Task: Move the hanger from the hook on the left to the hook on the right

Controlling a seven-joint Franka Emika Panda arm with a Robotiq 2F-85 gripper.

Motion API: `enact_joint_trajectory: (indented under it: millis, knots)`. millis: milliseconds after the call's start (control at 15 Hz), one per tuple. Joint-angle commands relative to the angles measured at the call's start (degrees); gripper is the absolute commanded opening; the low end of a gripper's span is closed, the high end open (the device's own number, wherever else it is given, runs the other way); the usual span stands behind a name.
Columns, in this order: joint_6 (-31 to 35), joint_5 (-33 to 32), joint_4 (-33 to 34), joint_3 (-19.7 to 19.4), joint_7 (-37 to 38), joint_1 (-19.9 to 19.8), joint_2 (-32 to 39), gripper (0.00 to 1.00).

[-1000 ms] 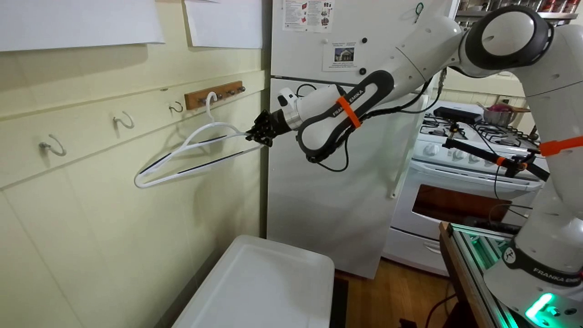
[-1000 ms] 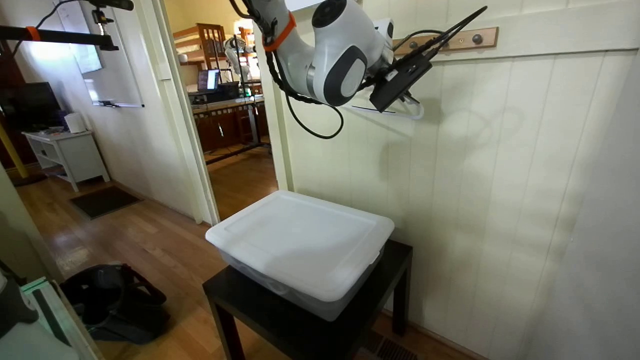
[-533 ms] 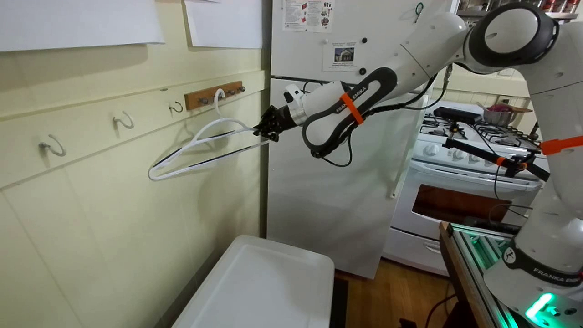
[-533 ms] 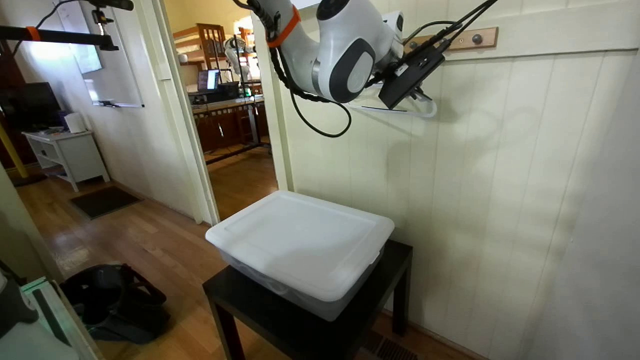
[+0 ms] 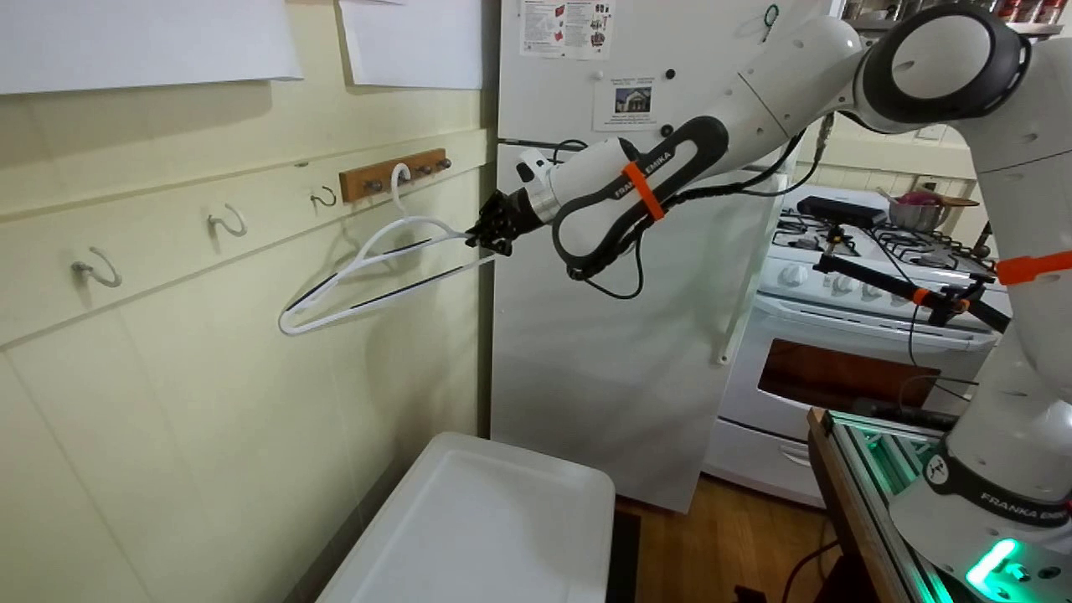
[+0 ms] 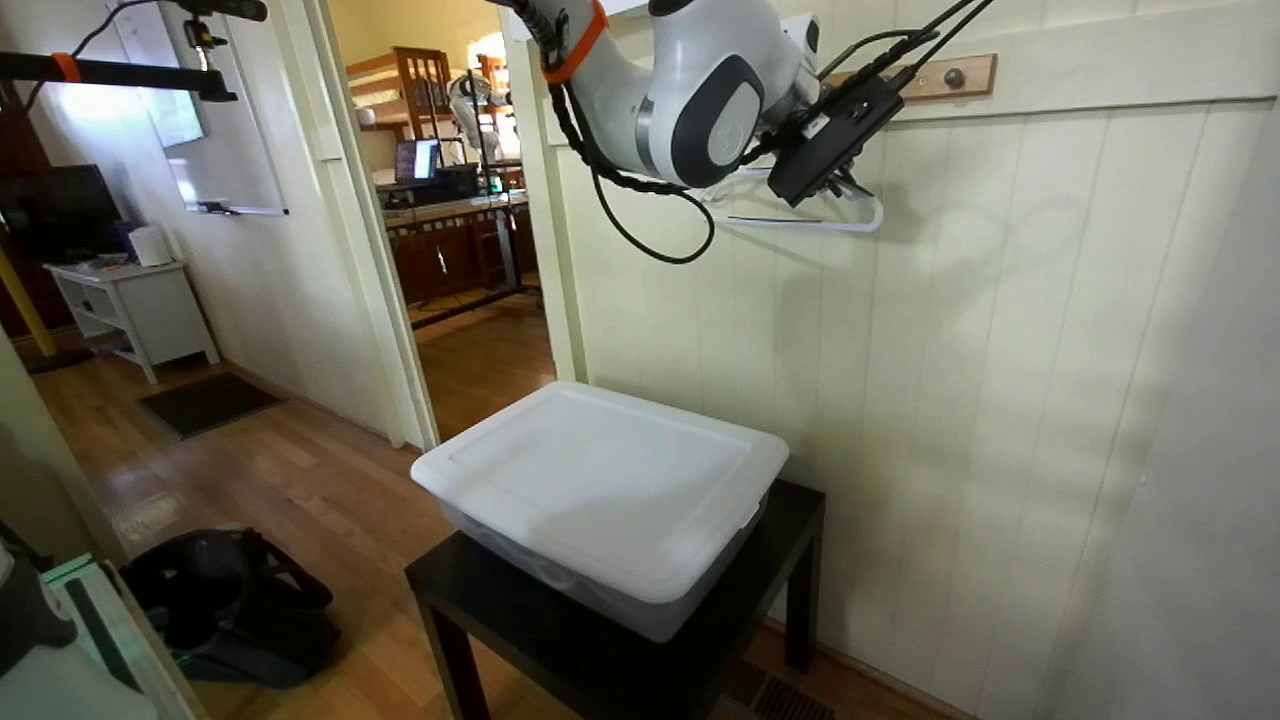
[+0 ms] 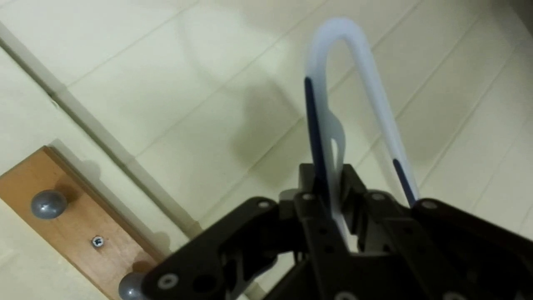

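The white hanger [image 5: 362, 261] with dark strips is held in the air beside the wall, its small top hook up. My gripper [image 5: 472, 239] is shut on its end nearest the fridge. In the wrist view the hanger [image 7: 370, 71] runs between the gripper [image 7: 328, 178] fingertips. The hanger's hook top overlaps a wooden rack [image 5: 356, 184] with metal knobs; I cannot tell if it touches a knob. To the left on the wall are a silver hook [image 5: 99, 270], another silver hook [image 5: 228, 221] and a small dark hook [image 5: 323, 197]. The arm hides much of the hanger [image 6: 878, 215] in an exterior view.
The wrist view shows the rack [image 7: 83, 254] with a knob [image 7: 48, 204] at lower left. The fridge [image 5: 586, 352] stands close right of the gripper. A lidded bin [image 6: 600, 480] sits on a black table [image 6: 790, 510] below. Papers [image 5: 410, 42] hang above the rack.
The gripper and hanger have moved right and slightly up along the wall, shifting the hanger's hook a little along the rack. In the last half second they have moved only a little.
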Motion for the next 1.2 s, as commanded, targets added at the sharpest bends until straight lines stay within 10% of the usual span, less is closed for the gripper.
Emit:
enact_joint_trajectory:
  millis: [0,1133]
  knots:
    - [-4.7,1.1,2.8,-3.0,-0.2,3.0,-0.3,0.04]
    - [-15.4,1.0,18.3,-12.4,3.5,12.1,7.3,0.04]
